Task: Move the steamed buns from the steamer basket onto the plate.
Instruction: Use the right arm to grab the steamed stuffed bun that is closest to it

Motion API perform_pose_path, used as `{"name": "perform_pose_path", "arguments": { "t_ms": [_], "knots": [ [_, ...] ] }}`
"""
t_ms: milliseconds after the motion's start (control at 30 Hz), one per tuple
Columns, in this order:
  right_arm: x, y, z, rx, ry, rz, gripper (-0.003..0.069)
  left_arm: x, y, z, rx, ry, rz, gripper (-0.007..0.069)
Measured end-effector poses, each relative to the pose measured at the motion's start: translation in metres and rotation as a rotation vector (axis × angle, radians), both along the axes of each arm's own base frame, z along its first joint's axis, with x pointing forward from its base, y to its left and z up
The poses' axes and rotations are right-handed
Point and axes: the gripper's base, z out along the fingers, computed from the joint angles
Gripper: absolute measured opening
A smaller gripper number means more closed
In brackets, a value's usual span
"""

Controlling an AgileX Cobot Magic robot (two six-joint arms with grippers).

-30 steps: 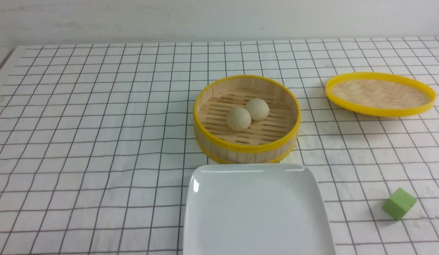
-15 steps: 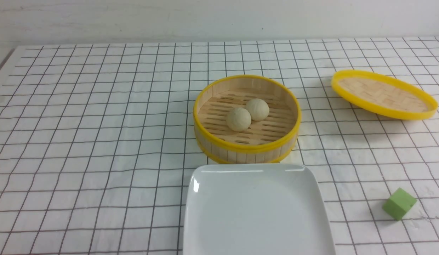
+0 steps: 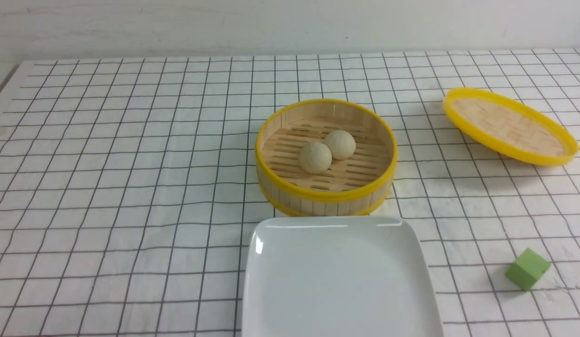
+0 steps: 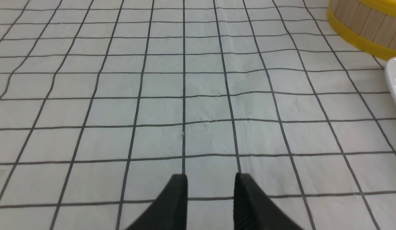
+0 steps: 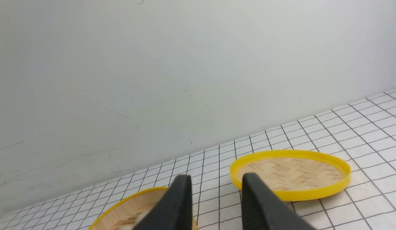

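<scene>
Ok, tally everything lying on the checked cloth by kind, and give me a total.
steamed buns: 2
steamer basket: 1
bamboo lid: 1
plate: 1
green block: 1
Total: 6

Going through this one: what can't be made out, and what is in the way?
Front view: both arms are outside the frame; the plate is cut off on its near side by the bottom edge; what props the tilted bamboo lid is hidden under it.
Left wrist view: the steamer basket shows only its outer wall at a corner; the steamed buns are cut off.
Right wrist view: the right gripper covers part of the basket, and the bottom edge cuts off much of it.
</scene>
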Motion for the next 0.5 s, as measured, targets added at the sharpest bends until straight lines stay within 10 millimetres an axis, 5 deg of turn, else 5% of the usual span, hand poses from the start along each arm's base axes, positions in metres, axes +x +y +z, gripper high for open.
{"name": "perform_pose_path", "arguments": {
  "t_ms": [300,500],
  "knots": [
    [0.0,0.003,-0.006,0.0,0.071,0.028,0.0242,0.002,-0.003,0.006,-0.134,-0.061,0.003,0.0241],
    [-0.001,0.013,-0.01,-0.016,0.108,0.142,0.0242,0.005,-0.006,0.029,-0.65,-0.254,0.054,0.0241]
  ]
}}
